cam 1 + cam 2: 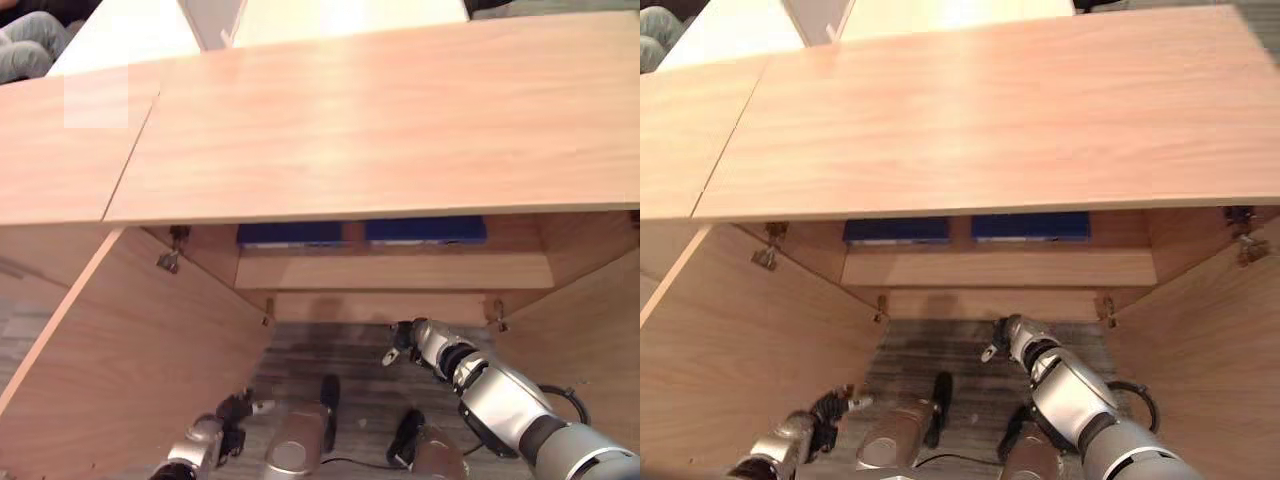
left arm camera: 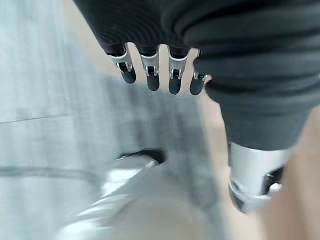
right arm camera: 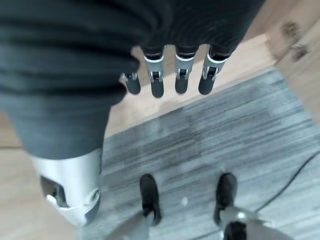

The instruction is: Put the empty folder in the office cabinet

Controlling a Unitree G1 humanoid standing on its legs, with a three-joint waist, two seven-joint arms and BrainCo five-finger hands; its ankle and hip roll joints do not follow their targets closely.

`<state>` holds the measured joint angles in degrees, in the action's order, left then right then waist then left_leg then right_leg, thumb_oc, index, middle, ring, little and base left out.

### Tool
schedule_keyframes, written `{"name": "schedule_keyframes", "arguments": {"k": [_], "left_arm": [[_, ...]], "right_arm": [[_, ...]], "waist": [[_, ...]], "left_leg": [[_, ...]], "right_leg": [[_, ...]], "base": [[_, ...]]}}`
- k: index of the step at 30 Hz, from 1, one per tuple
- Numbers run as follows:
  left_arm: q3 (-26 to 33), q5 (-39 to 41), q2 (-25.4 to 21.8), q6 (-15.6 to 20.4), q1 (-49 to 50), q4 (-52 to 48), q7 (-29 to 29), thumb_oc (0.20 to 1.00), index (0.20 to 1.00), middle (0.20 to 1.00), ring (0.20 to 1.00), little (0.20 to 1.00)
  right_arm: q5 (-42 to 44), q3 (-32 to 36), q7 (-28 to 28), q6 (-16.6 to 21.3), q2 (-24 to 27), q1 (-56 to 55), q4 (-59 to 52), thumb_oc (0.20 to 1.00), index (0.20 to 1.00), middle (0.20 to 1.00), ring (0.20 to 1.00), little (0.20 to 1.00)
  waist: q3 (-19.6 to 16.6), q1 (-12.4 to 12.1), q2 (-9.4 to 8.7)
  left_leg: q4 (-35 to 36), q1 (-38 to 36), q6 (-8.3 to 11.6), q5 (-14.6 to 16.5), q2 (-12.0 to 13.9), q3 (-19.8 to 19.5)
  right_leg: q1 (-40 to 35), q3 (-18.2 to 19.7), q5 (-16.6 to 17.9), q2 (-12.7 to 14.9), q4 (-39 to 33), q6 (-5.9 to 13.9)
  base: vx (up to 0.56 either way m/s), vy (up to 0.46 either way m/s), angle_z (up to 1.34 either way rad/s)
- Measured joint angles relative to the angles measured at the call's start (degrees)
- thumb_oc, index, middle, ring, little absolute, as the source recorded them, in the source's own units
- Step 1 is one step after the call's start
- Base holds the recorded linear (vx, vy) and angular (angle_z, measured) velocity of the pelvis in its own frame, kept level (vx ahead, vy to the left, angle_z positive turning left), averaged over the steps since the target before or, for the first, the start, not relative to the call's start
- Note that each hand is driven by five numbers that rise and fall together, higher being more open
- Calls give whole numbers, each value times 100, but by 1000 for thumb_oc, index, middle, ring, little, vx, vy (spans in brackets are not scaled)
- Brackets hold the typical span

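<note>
The wooden office cabinet [image 1: 380, 120] stands below me with both doors swung open. Two blue folders [image 1: 288, 234] [image 1: 425, 230] sit side by side on its upper shelf [image 1: 390, 272], partly hidden under the cabinet top. My right hand [image 1: 412, 340] hangs just in front of the cabinet's lower edge, open and empty, its fingers [image 3: 181, 75] straight above the grey carpet. My left hand [image 1: 235, 410] is low by the left door, also open with nothing in it; its fingers [image 2: 152, 75] point down at the floor.
The open left door [image 1: 130, 350] and right door [image 1: 590, 320] flank the space where I stand. A second wooden unit [image 1: 60, 150] adjoins on the left. A seated person [image 1: 30, 40] and a white table [image 1: 120, 35] lie beyond the cabinet.
</note>
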<state>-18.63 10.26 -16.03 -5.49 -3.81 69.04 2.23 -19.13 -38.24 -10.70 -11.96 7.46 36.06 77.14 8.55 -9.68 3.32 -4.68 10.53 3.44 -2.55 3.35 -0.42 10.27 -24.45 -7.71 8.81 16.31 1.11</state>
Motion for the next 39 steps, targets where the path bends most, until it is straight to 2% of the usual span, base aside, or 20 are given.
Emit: {"name": "schedule_keyframes", "arguments": {"k": [1, 4, 9, 13, 14, 15, 18, 19, 20, 22, 23, 25, 28, 31, 33, 35, 36, 37, 38, 39], "left_arm": [[129, -114, 59, -46, 8, 377, -67, 1000, 1000, 1000, 1000, 1000], [366, -217, 23, -64, 361, 228, -197, 1000, 1000, 1000, 1000, 1000], [484, -217, 84, 67, 404, 44, -279, 1000, 1000, 1000, 1000, 1000], [511, -215, 164, 88, 373, 65, -360, 1000, 1000, 1000, 1000, 1000], [409, -216, 138, 98, 323, 49, -414, 1000, 1000, 1000, 1000, 1000], [359, -217, 149, 133, 324, 49, -410, 1000, 1000, 1000, 1000, 1000], [225, -234, 210, 178, 256, 49, -388, 1000, 1000, 1000, 1000, 1000], [206, -285, 269, 169, 189, 63, -384, 1000, 1000, 1000, 1000, 1000], [142, -303, 279, 187, 92, 53, -374, 1000, 1000, 1000, 1000, 1000], [43, -440, 333, 192, -81, 41, -316, 1000, 1000, 1000, 1000, 1000], [4, -558, 347, 235, -103, 40, -307, 1000, 1000, 1000, 1000, 1000], [-52, -700, 345, 253, -170, 65, -286, 1000, 1000, 1000, 1000, 1000], [-190, -732, 373, 263, -197, 63, -279, 1000, 1000, 1000, 1000, 1000], [-213, -867, 376, 285, -186, 69, -278, 1000, 1000, 1000, 1000, 1000], [-209, -904, 357, 286, -113, 220, -269, 1000, 1000, 1000, 1000, 1000], [-204, -903, 356, 305, -116, 279, -261, 1000, 1000, 1000, 1000, 1000], [-186, -903, 337, 299, -121, 260, -254, 1000, 1000, 1000, 1000, 1000], [-189, -902, 300, 298, -105, 187, -242, 1000, 1000, 1000, 1000, 1000], [-185, -902, 282, 299, -80, 150, -230, 1000, 1000, 1000, 1000, 1000], [-159, -902, 259, 277, -45, 127, -186, 1000, 1000, 1000, 1000, 1000]], "right_arm": [[-1, -36, 42, -4, -58, -206, -8, 1000, 1000, 1000, 1000, 1000], [1, -193, 157, -4, -105, -656, -13, 1000, 1000, 1000, 1000, 1000], [75, -120, 305, 62, 12, -908, -26, 1000, 1000, 1000, 1000, 1000], [289, 29, 444, 137, 110, -1334, 4, 1000, 1000, 1000, 1000, 1000], [451, 158, 491, 222, 198, -1492, -38, 1000, 1000, 1000, 1000, 1000], [459, 238, 514, 249, 245, -1541, -34, 1000, 1000, 1000, 1000, 1000], [460, 369, 551, 245, 502, -1714, 37, 1000, 1000, 1000, 1000, 1000], [461, 516, 574, 297, 583, -1794, 48, 1000, 1000, 1000, 1000, 1000], [463, 706, 584, 289, 643, -1888, 157, 1000, 1000, 1000, 1000, 1000], [458, 788, 603, 314, 779, -2078, 179, 1000, 1000, 1000, 1000, 1000], [455, 878, 603, 260, 849, -2234, 226, 1000, 1000, 1000, 1000, 1000], [460, 981, 587, 260, 857, -2309, 229, 1000, 1000, 1000, 1000, 1000], [610, 1366, 601, 283, 830, -2434, 227, 1000, 1000, 1000, 1000, 1000], [923, 1714, 638, 293, 904, -2561, 240, 1000, 1000, 1000, 1000, 1000], [1151, 2060, 657, 376, 887, -2366, 223, 1000, 1000, 1000, 1000, 1000], [1343, 2182, 680, 381, 918, -2378, 231, 1000, 1000, 1000, 1000, 1000], [1361, 2211, 682, 372, 921, -2403, 269, 1000, 1000, 1000, 1000, 1000], [1375, 2325, 675, 376, 926, -2363, 424, 1000, 1000, 1000, 1000, 1000], [1382, 2367, 673, 372, 949, -2325, 478, 1000, 1000, 1000, 1000, 1000], [1431, 2492, 667, 371, 1057, -2260, 615, 1000, 1000, 1000, 1000, 1000]], "waist": [[-124, 9, -74], [-495, -19, -289], [-585, -25, -269], [-582, -31, -285], [-523, 93, -448], [-526, 61, -487], [-525, 209, -386], [-528, 319, -339], [-532, 432, -344], [-546, 457, -406], [-570, 488, -446], [-596, 638, -447], [-628, 762, -340], [-641, 925, -253], [-608, 912, -253], [-515, 979, -295], [-472, 1013, -332], [-435, 960, -328], [-407, 889, -294], [-332, 863, -165]], "left_leg": [[135, -135, 42, -27, 80, 6], [399, -232, 154, -102, 318, 3], [270, -363, 162, -133, 448, 17], [-205, -344, 188, -147, 444, -18], [-454, -179, 224, 103, 164, -727], [-294, -280, 215, 111, -30, -1059], [-81, -393, 173, 62, -387, -1441], [-37, -402, 52, 135, -438, -1365], [96, -557, 46, 138, -393, -1328], [275, -663, -6, 168, -402, -1294], [452, -805, -155, 128, -434, -1068], [550, -918, -281, 128, -525, -859], [764, -1042, -432, 63, -618, -622], [861, -1096, -576, 9, -802, -298], [883, -1089, -699, 33, -793, 182], [870, -1089, -756, 71, -816, 515], [857, -1087, -776, 76, -817, 682], [895, -1120, -825, 40, -729, 993], [903, -1146, -845, 54, -676, 1119], [889, -1229, -953, 158, -557, 1271]], "right_leg": [[-159, -13, 24, -126, -220, -22], [-357, -68, 139, -486, -733, -132], [-636, -47, 124, -675, -982, -166], [-729, 278, 172, -691, -1034, -235], [-731, 497, 305, -628, -1136, -363], [-707, 667, 366, -610, -1187, -304], [-783, 960, 615, -734, -1492, -250], [-861, 1016, 699, -815, -1596, -229], [-839, 1106, 716, -819, -1611, -214], [-861, 1180, 806, -791, -1734, -133], [-862, 1422, 907, -737, -1771, -74], [-840, 1591, 937, -641, -1798, -40], [-770, 1790, 1004, -524, -1773, 65], [-587, 2102, 1217, -410, -1692, 310], [-305, 2349, 1240, -375, -1582, 403], [-211, 2286, 1320, -236, -1592, 497], [-143, 1994, 1267, -140, -1559, 472], [-75, 1377, 1231, 50, -1361, 425], [-8, 963, 1228, 170, -1260, 435], [-90, 412, 1264, 423, -1165, 532]], "base": [[115, -215, -13], [77, -176, -6], [18, -92, -5], [-26, 58, -41], [9, 132, -76], [9, 87, -78], [31, 170, -63], [37, 172, -55], [41, 169, -29], [-10, 181, -47], [-45, 253, -81], [-57, 211, -67], [-55, 173, -41], [-159, 235, -58], [-92, 104, -112], [-97, 68, -94], [-7, 12, -84], [-31, 8, -84], [-7, -14, -113], [-35, -32, -91]]}}
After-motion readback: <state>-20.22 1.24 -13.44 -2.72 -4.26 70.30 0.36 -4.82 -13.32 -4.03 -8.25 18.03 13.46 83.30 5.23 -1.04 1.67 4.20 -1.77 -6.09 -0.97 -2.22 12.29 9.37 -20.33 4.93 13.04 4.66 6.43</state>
